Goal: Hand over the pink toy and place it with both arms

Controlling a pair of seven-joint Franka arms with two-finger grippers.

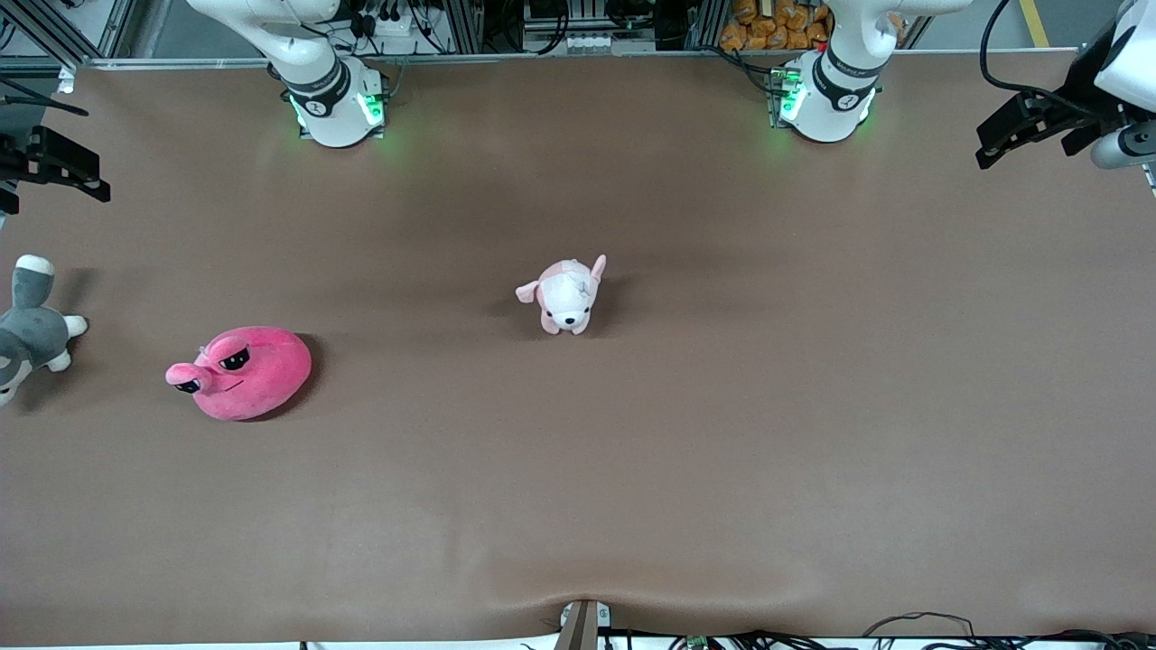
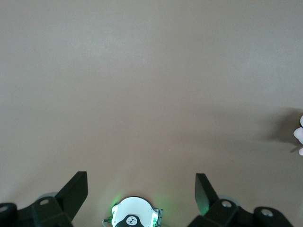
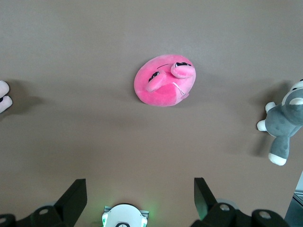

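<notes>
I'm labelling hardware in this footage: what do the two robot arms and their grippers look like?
Both arms, left arm and right arm, are glossy white with black joint bands and green lights glowing at their bases. The left gripper and right gripper are matte black with wedge-shaped fingers. Black cables loop above the left gripper.

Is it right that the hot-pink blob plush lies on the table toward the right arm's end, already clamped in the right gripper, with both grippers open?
Not quite. The pink toy lies toward the right arm's end, but nothing holds it. The right wrist view shows the right gripper open, high above the toy on the table. The left gripper is open too, over bare table.
</notes>
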